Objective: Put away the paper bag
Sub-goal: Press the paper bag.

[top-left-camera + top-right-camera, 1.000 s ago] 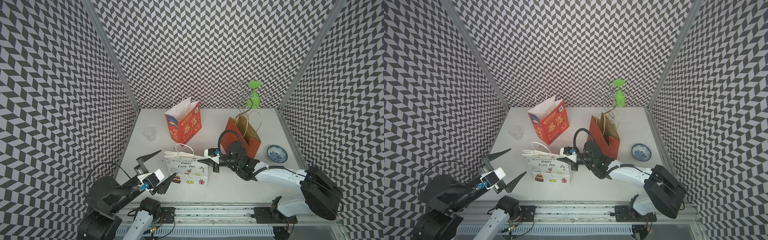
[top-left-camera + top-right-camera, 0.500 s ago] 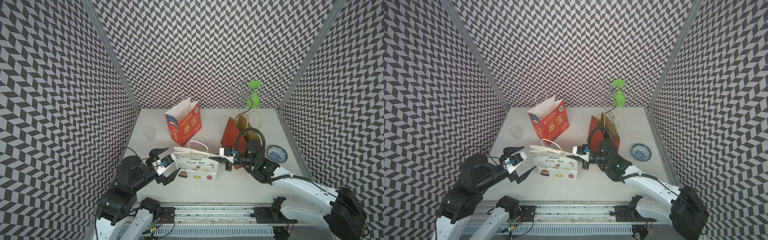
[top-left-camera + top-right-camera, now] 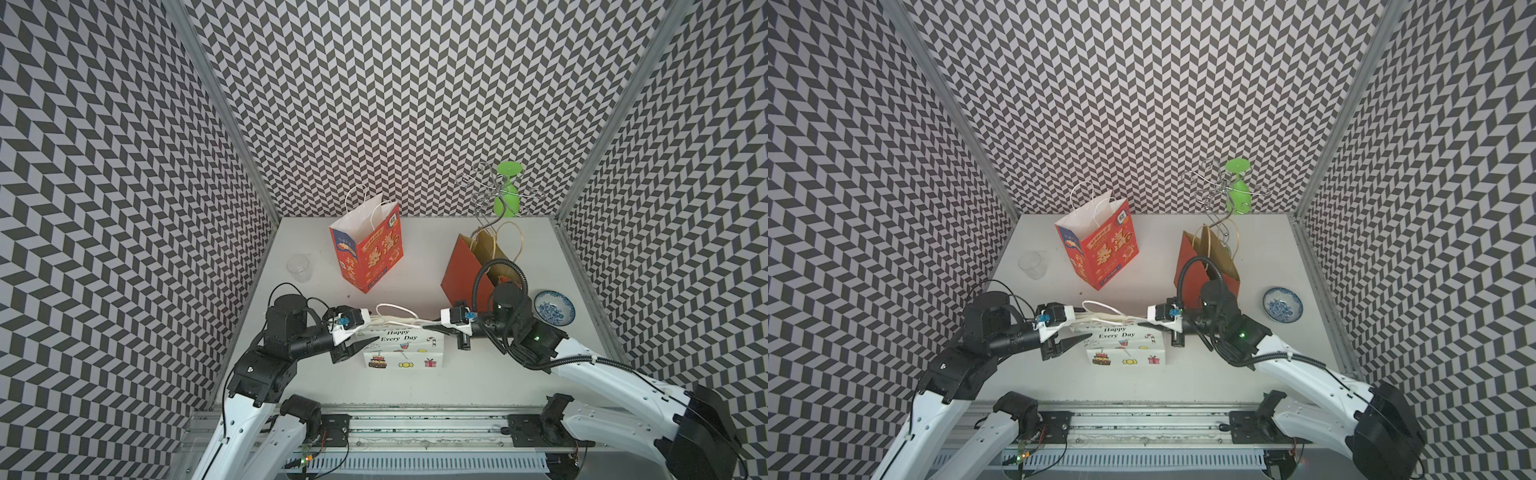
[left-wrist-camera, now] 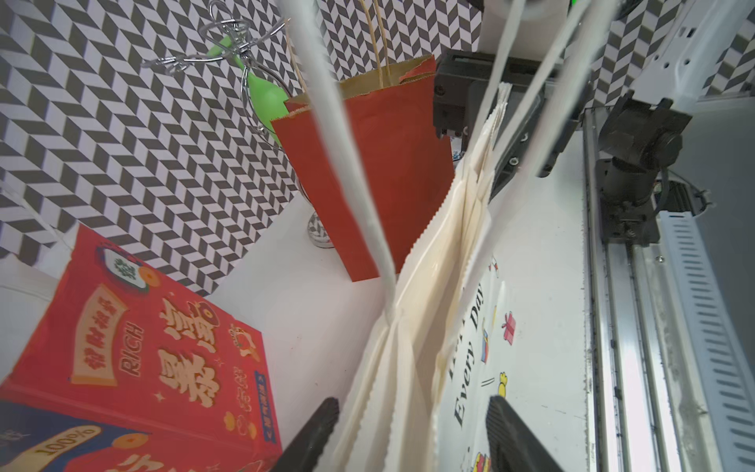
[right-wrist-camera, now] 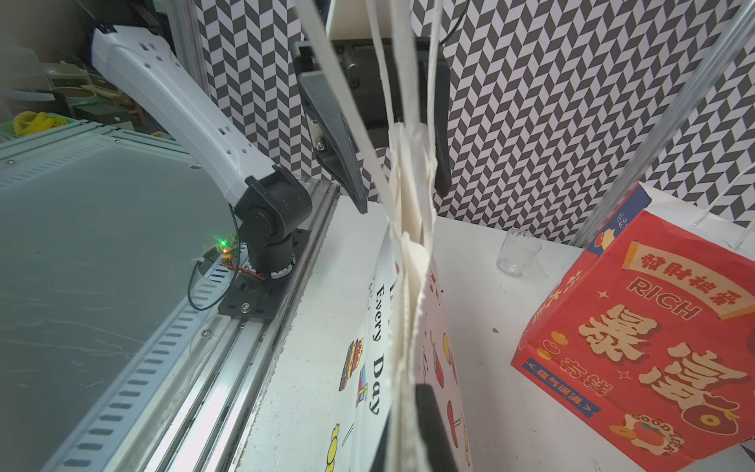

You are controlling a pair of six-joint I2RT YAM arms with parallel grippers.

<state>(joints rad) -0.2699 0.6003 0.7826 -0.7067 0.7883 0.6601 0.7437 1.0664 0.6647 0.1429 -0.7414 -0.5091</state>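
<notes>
The white paper bag [image 3: 403, 353] printed "Happy Every Day" stands at the front middle of the table [image 3: 415, 386], its top folded flat and its white handles standing up above the fold. My right gripper [image 3: 432, 328] is shut on the right end of the bag's top edge. In the right wrist view, the right gripper [image 5: 408, 402] pinches that edge between both fingers. My left gripper [image 3: 370, 330] is at the left end of the top edge. In the left wrist view, the left gripper [image 4: 412, 402] is open, a finger on each side of the folded paper with gaps showing.
A red printed bag [image 3: 368, 253] stands open at the back middle. A plain red bag [image 3: 469, 266] stands behind my right arm. A clear cup [image 3: 298, 268] is at the left, a blue bowl [image 3: 555, 306] at the right, and a wire rack with a green glass [image 3: 506, 195] at the back.
My left arm has swung in from the front left to the bag's left end, and its jaws have narrowed. My right gripper has carried the bag a little to the right.
</notes>
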